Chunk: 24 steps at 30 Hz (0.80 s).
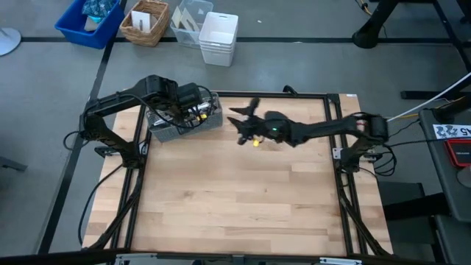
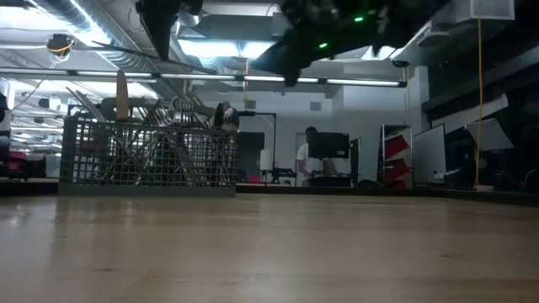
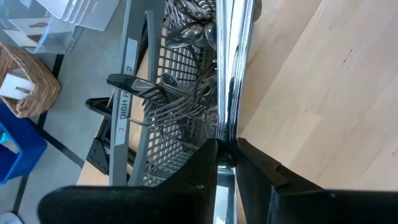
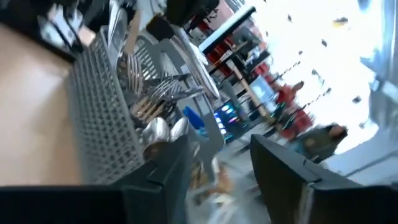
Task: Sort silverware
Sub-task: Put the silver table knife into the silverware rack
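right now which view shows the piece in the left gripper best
Left wrist view: the left gripper pinches a shiny handle beside the caddy. High view hides it under the arm; low and right wrist views show it less clearly.

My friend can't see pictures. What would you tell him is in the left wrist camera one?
The left gripper is shut on a shiny silver utensil handle, holding it over the edge of a grey wire-mesh caddy. Forks and spoons sit inside the caddy, which rests on a light wooden table.
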Each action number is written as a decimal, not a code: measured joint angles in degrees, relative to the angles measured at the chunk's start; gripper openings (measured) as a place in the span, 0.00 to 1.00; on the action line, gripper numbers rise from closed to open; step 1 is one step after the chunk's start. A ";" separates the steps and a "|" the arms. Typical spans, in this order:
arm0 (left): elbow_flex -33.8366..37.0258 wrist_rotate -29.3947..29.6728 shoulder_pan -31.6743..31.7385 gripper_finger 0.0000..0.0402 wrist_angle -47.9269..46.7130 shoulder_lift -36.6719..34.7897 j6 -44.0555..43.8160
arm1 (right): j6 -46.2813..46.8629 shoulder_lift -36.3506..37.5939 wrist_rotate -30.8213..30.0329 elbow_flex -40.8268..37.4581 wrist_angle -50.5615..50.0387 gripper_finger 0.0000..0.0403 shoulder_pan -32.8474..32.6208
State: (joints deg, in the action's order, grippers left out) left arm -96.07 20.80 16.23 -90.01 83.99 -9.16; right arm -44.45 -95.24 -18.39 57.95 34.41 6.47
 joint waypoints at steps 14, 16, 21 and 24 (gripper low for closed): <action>0.02 -0.02 0.00 0.11 0.00 0.02 0.36 | -23.33 -20.56 -1.62 23.48 -0.01 0.44 -0.08; 0.02 -0.04 0.00 0.11 -0.01 0.02 0.36 | -24.68 -22.10 -3.20 25.50 0.00 0.44 -0.08; 0.02 -0.04 0.00 0.11 -0.01 0.02 0.36 | -25.04 -23.79 -5.04 28.05 -0.04 0.44 0.39; 0.02 -0.03 0.00 0.11 -0.01 0.02 0.36 | -25.06 -23.80 -4.53 28.30 0.22 0.44 0.71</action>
State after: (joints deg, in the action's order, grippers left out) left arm -96.05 20.76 16.23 -90.02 84.01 -8.80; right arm -69.52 -119.04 -22.92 86.26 34.63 7.18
